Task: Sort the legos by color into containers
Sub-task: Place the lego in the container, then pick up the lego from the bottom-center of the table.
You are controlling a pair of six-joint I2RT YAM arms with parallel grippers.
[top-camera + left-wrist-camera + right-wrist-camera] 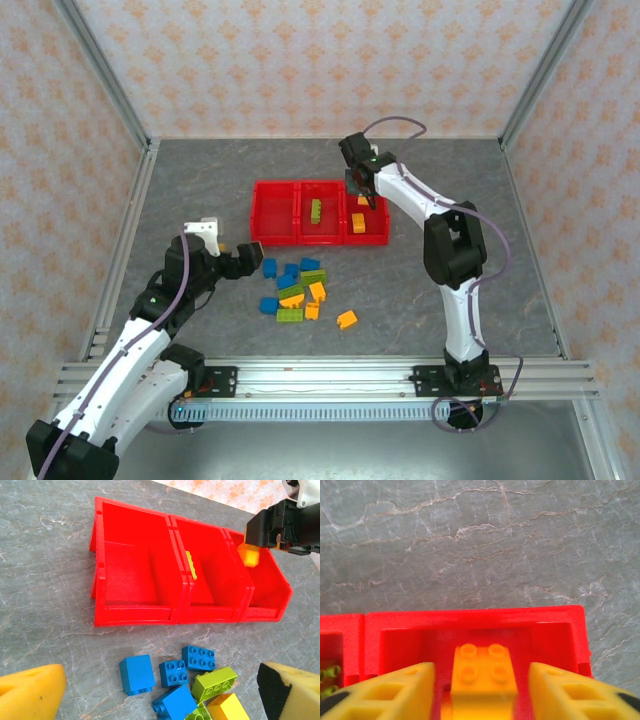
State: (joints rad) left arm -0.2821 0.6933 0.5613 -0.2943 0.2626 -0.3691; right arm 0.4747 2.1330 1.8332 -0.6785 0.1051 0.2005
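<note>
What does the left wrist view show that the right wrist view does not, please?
The left wrist view takes in the empty left bin and loose blue legos on the table. The right wrist view gives the studs of the orange-yellow brick close up, inside the open right gripper. Both share the right bin, that brick and the lime green brick in the middle bin.

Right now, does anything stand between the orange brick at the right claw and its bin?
Nothing visible does. The orange brick sits between the parted fingers of the right claw, directly over the open top of the right-end bin.
</note>
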